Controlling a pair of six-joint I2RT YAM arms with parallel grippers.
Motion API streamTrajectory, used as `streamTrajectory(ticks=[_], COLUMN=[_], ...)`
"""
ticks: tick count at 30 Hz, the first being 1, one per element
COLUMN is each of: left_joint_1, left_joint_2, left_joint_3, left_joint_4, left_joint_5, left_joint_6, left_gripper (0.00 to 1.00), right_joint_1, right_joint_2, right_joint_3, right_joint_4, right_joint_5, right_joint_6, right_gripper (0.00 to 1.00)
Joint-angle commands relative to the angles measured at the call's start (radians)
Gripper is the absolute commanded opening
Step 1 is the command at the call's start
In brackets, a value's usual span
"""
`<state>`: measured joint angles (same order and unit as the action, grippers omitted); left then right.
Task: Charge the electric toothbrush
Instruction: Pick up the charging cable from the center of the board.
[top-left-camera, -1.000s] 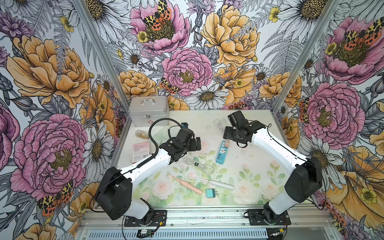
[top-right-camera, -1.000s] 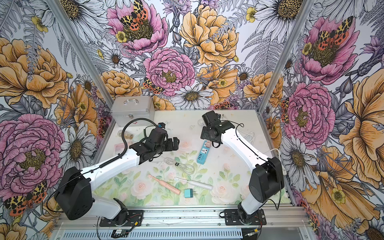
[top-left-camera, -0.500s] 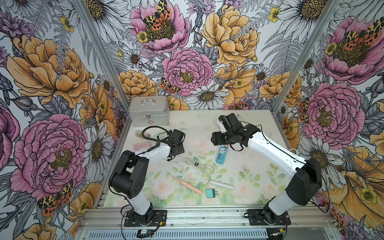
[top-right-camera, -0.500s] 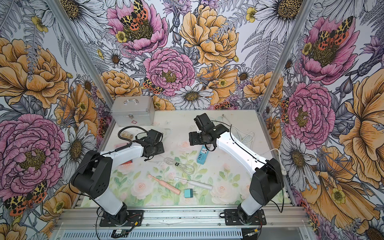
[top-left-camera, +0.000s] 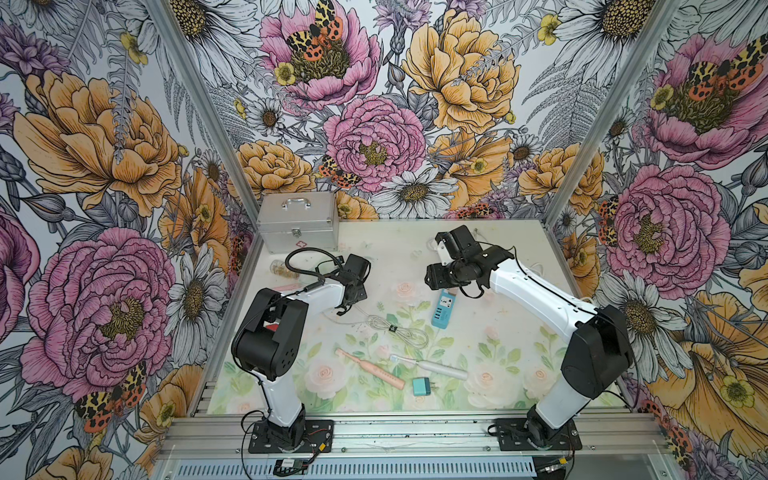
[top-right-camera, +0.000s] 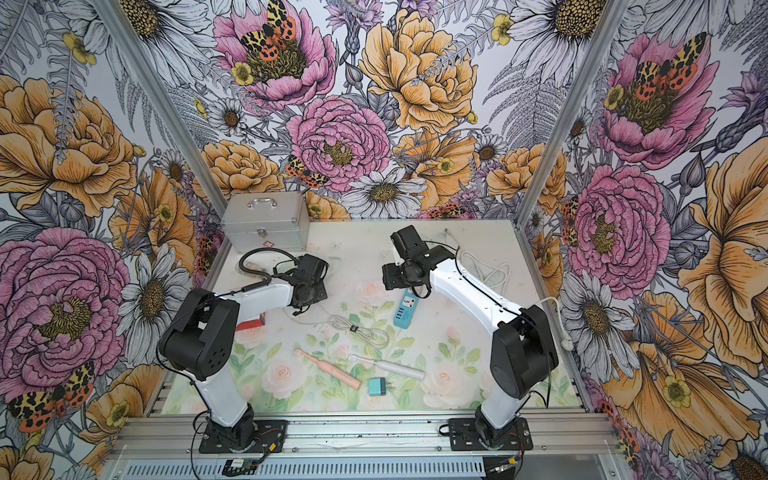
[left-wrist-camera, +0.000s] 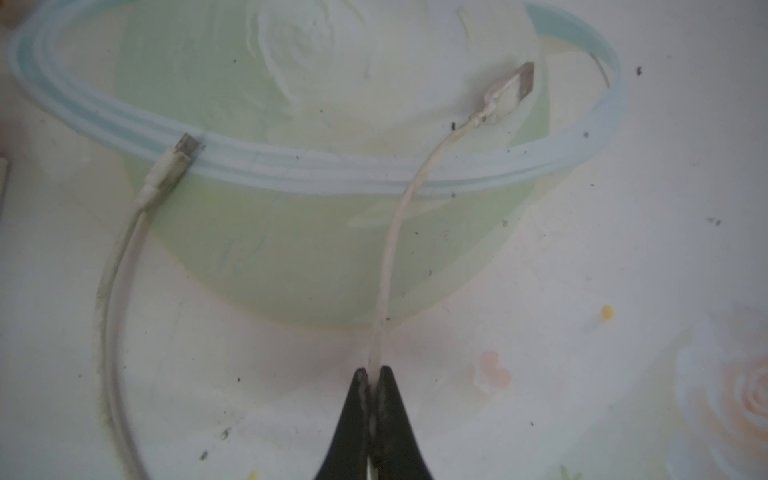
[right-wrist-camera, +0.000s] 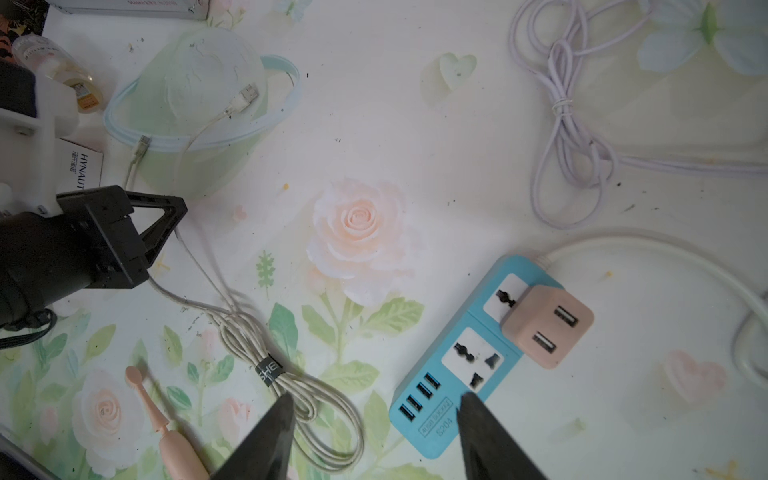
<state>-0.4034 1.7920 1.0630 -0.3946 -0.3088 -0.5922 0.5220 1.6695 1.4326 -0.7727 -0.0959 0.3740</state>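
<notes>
A pink electric toothbrush (top-left-camera: 370, 368) and a white one (top-left-camera: 432, 367) lie near the table's front, beside a teal plug adapter (top-left-camera: 423, 385). In the left wrist view my left gripper (left-wrist-camera: 374, 372) is shut on the thin white charging cable (left-wrist-camera: 388, 257), a short way behind its USB plug (left-wrist-camera: 519, 81). The cable's small plug (left-wrist-camera: 185, 145) lies free, and its tied bundle (top-left-camera: 395, 330) rests mid-table. My right gripper (right-wrist-camera: 376, 409) hangs open above the USB end of the blue power strip (right-wrist-camera: 453, 382), nothing between its fingers. A pink USB cube (right-wrist-camera: 546, 326) sits in the strip's socket.
A silver case (top-left-camera: 297, 224) stands at the back left, with a small bottle (top-left-camera: 280, 268) and a pink box (top-left-camera: 286, 287) near it. A lavender cable (right-wrist-camera: 573, 124) and the strip's thick white cord (right-wrist-camera: 665, 249) lie at the back right.
My left gripper has drawn back to the left, dropped to the table and shut on the white cable. My right gripper has swung left and down over the power strip, jaws somewhat narrower.
</notes>
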Motion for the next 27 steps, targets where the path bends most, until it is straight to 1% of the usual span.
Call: streamTrajectory(ticks=[1, 4, 6, 8, 9, 11, 12, 13, 15, 19, 23, 25, 27], left_joint_1=[0.007, 0.008, 0.003, 0.001, -0.003, -0.014, -0.016, -0.014, -0.013, -0.006, -0.006, -0.009, -0.005], left_joint_2=[-0.025, -0.060, -0.084, -0.117, -0.141, -0.187, -0.207, -0.224, -0.260, -0.306, -0.286, -0.269, -0.264], left_joint_3=[0.027, 0.043, 0.069, 0.095, 0.108, 0.136, 0.155, 0.173, 0.227, 0.325, 0.433, 0.478, 0.494], left_joint_4=[0.046, 0.046, 0.043, 0.040, 0.042, 0.038, 0.033, 0.027, -0.012, -0.067, -0.190, -0.250, -0.275], left_joint_5=[-0.035, -0.031, -0.010, 0.027, 0.059, 0.082, 0.141, 0.172, 0.229, 0.384, 0.432, 0.462, 0.495], left_joint_6=[0.063, 0.126, 0.206, 0.283, 0.343, 0.449, 0.516, 0.564, 0.667, 0.836, 1.007, 1.070, 1.104], left_gripper=[0.00, 0.00, 0.00, 0.00, 0.00, 0.00, 0.00, 0.00, 0.00, 0.00, 0.00, 0.00, 0.00], right_joint_1=[-0.016, -0.033, -0.041, -0.043, -0.043, -0.045, -0.048, -0.052, -0.071, -0.101, -0.110, -0.125, -0.147], right_joint_2=[0.010, 0.015, 0.022, 0.033, 0.037, 0.047, 0.053, 0.055, 0.061, 0.087, 0.073, 0.056, 0.028], right_joint_3=[0.047, 0.063, 0.084, 0.109, 0.121, 0.151, 0.171, 0.185, 0.216, 0.296, 0.301, 0.290, 0.265], right_joint_4=[0.021, 0.021, 0.023, 0.027, 0.034, 0.045, 0.050, 0.059, 0.098, 0.115, 0.115, 0.112, 0.114], right_joint_5=[-0.021, -0.033, -0.036, -0.074, -0.089, -0.098, -0.105, -0.124, -0.202, -0.275, -0.371, -0.412, -0.471], right_joint_6=[-0.051, -0.072, -0.088, -0.127, -0.152, -0.185, -0.202, -0.213, -0.247, -0.317, -0.418, -0.433, -0.437], right_gripper=[0.61, 0.60, 0.59, 0.59, 0.58, 0.58, 0.57, 0.56, 0.55, 0.55, 0.55, 0.55, 0.55])
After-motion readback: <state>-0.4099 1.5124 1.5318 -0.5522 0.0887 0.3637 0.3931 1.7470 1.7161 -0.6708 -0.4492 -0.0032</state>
